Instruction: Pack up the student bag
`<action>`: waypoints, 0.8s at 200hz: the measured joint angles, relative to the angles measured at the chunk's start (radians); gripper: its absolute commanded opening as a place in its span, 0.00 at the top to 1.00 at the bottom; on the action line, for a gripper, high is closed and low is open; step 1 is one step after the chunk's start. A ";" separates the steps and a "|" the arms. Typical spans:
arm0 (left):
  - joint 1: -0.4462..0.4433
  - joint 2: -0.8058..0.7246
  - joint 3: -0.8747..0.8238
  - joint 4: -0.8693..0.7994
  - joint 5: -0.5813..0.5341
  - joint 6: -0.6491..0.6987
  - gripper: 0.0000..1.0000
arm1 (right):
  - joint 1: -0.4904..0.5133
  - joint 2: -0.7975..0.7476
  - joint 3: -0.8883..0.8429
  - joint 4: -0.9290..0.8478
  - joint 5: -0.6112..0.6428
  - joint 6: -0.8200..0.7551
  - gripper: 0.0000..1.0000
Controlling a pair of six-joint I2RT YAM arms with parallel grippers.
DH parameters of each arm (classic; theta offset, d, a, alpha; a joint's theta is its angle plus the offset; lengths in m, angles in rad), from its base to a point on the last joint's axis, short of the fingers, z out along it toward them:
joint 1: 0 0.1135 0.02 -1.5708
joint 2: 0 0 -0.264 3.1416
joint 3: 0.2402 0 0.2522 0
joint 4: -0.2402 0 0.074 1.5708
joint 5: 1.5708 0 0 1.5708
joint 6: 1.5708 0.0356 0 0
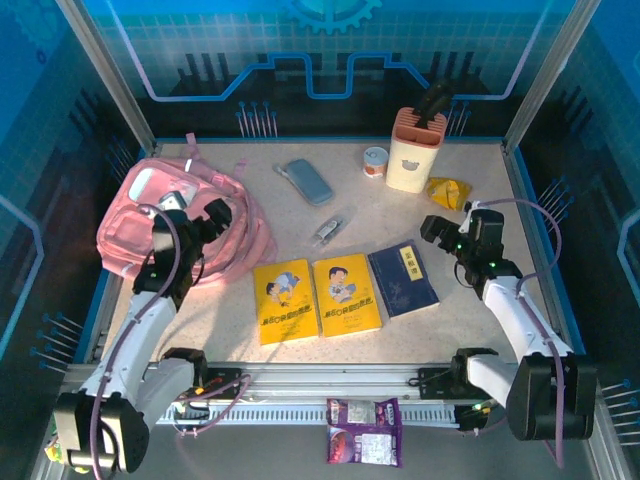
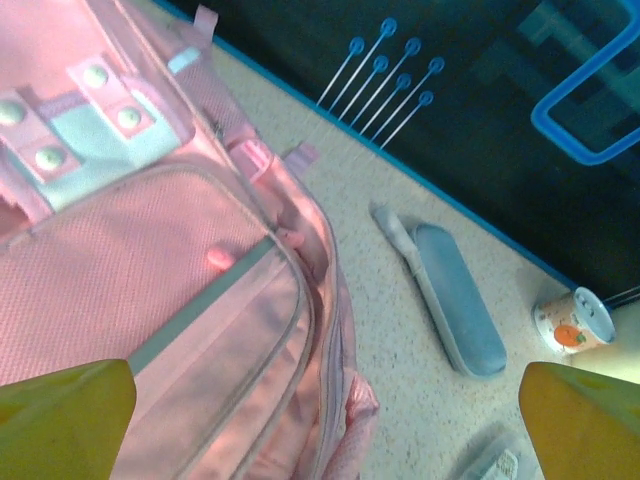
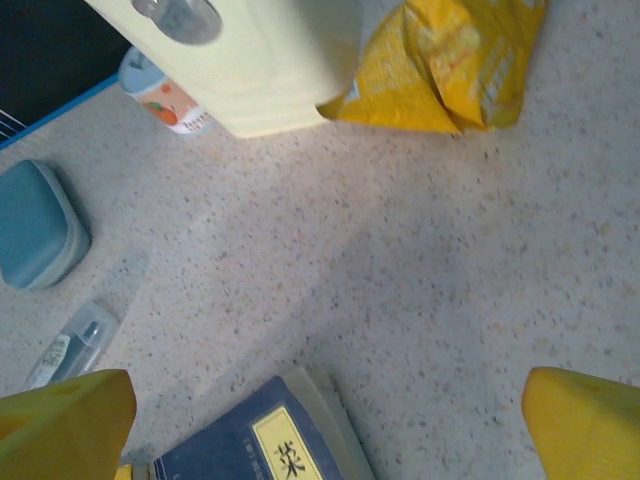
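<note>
Two claws hang spread and empty, so nothing is packed yet and your first job, as I read it, is getting the student bag (image 1: 125, 235) open. Take the yellow books (image 1: 287, 300) as your marker: the bag lies flat on the desk (image 1: 380, 215) to the left of them and a little farther back, its nearest edge close to the left-hand book. Your left claw (image 1: 205, 222) hovers over the side of the bag that faces the books, while your right claw (image 1: 440, 228) sits to the right of the books, beyond the blue book (image 1: 403, 280), over bare desk. In the left wrist view the zip seams look closed, so find a zip pull before you lower. Pinch only the pull or the lip of the fabric, since a soft bag will bunch and slide if you grab a handful. Keep the right claw free to pin the bag or to bring the first book. The bag lies front face up with its hanging loop towards the far edge, and its long axis seems to run left to right at a slight slant, so expect the mouth at the end farthest from the books
</note>
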 measured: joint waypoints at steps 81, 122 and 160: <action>-0.262 0.380 0.358 -0.333 0.006 0.004 0.01 | 0.218 0.104 0.207 -0.241 -0.001 0.003 0.00; -0.295 0.639 0.541 -0.431 -0.042 0.013 0.06 | 0.386 0.168 0.267 -0.327 0.002 -0.010 0.00; -0.295 0.812 0.651 -0.525 -0.100 0.010 0.04 | 0.484 0.222 0.298 -0.347 -0.006 0.000 0.00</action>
